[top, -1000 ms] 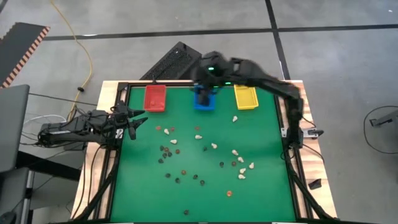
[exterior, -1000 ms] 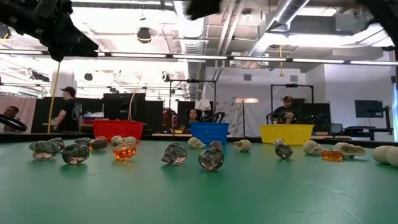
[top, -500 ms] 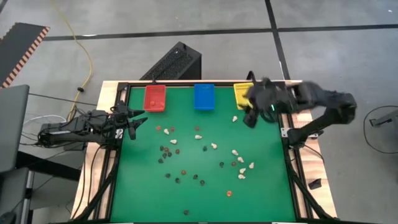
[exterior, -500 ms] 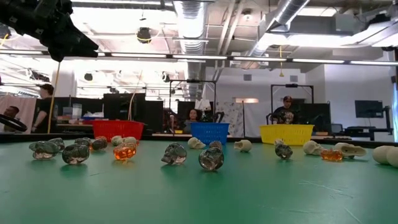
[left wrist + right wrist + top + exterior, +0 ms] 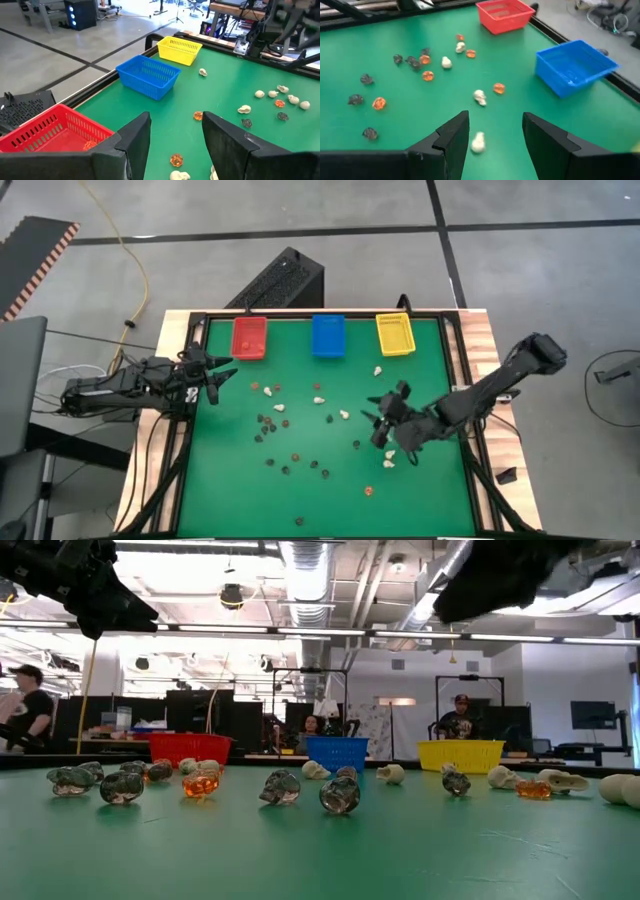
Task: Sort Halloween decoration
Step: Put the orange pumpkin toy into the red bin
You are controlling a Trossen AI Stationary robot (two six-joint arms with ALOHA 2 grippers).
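- Scattered tiny moulded trinkets (image 5: 320, 425), cream-white, black and orange-brown, lie loose across the middle of the green counter (image 5: 230, 490) in the high view, below the three bins.
- Handling, as a judgement: each piece looks light, hard and rounded, some glossy and translucent; it is likely to roll or squirt aside under a poor pinch. A grip across the widest part of the body, fingers coming straight down on either side, seems safest; pieces lying close together call for picking the outermost first.
- Red rectangular plastic bin (image 5: 249, 337), blue rectangular plastic bin (image 5: 327, 335) and yellow rectangular plastic bin (image 5: 394, 334) stand in a row along the upper edge of the counter.
- Right pincer (image 5: 386, 421): arm reaches in from the right of the frame, stretched low over the cream-white pieces at centre right; its fingers stand well apart with nothing between them, a cream-white trinket (image 5: 478, 142) just ahead.
- Left pincer (image 5: 215, 377): arm lies extended at the left edge of the counter, waiting, fingers parted and empty.
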